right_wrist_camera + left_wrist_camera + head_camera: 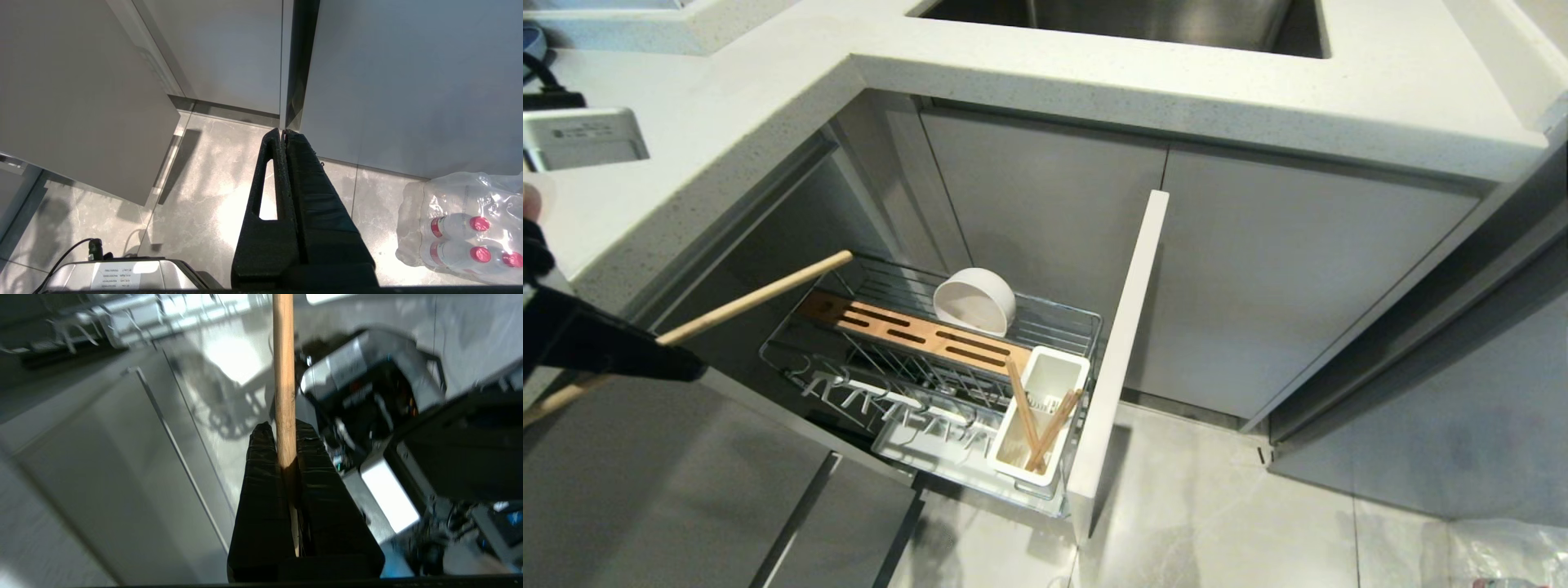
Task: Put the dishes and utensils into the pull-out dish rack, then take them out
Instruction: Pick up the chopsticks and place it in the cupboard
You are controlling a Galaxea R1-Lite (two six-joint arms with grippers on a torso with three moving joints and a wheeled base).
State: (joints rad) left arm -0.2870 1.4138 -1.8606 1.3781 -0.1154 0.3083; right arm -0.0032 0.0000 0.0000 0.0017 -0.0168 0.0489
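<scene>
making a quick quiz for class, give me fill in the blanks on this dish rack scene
1. The left pincer is shut on a wooden ____.
2. The off-white bowl sits in the ____.
3. The white utensil cup holds ____ chopsticks.
4. The right pincer, down by the floor, holds ____.

Missing: chopstick; dish rack; two; nothing

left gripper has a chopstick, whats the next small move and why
Probably carry it on over the dish rack and lay it down. The left gripper is shut on a chopstick held clear of the dish rack, while others stay in the utensil cup.
</scene>
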